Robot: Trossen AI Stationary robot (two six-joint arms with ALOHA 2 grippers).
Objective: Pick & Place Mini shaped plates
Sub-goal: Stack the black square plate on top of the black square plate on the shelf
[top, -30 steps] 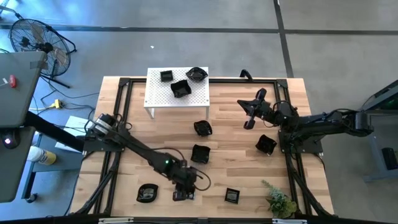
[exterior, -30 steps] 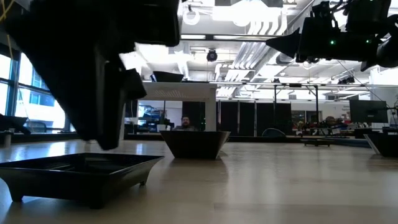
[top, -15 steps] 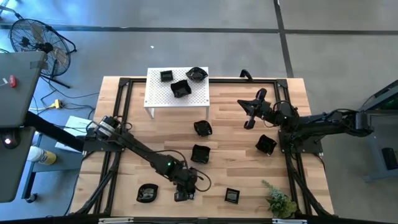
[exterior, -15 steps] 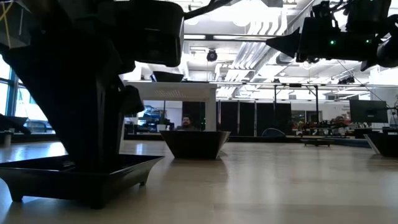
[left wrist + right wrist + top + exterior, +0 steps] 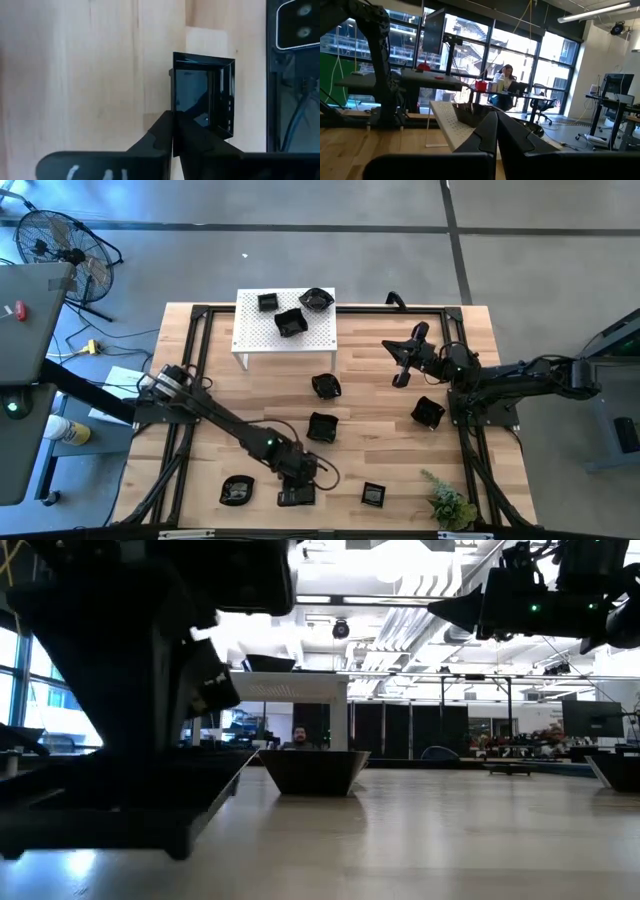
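Left gripper (image 5: 296, 492) low at the near edge of the wooden table (image 5: 380, 430), fingers pinched on the rim of a square black mini plate (image 5: 294, 497). Left wrist view: both dark fingers meeting on the plate's (image 5: 202, 95) left wall, glossy square interior showing past them. Low view: same plate (image 5: 120, 805) looming large and tilted at the left, under the dark bulk of the arm; whether lifted clear of the wood, cannot tell.

Right gripper (image 5: 400, 360) raised over the far right part of the table, jaws clenched, nothing between them; right wrist view shows the two fingers (image 5: 485, 135) pressed together, looking toward the white perforated platform (image 5: 451, 125).

Other mini plates:
- three on the white platform (image 5: 250, 330): small square (image 5: 267, 302), larger square (image 5: 290, 322), rounded one (image 5: 316, 300) at the far right corner.
- scalloped one (image 5: 326, 386) mid-table, just in front of the platform.
- square one (image 5: 322, 427) nearer, mid-table.
- one (image 5: 428, 413) on the right, near the right arm.
- round one (image 5: 237, 490) just left of the held plate.
- small square (image 5: 374, 495) to its right, near a small green plant (image 5: 450, 502).

Floor fan (image 5: 55, 245) well off the table, far left.
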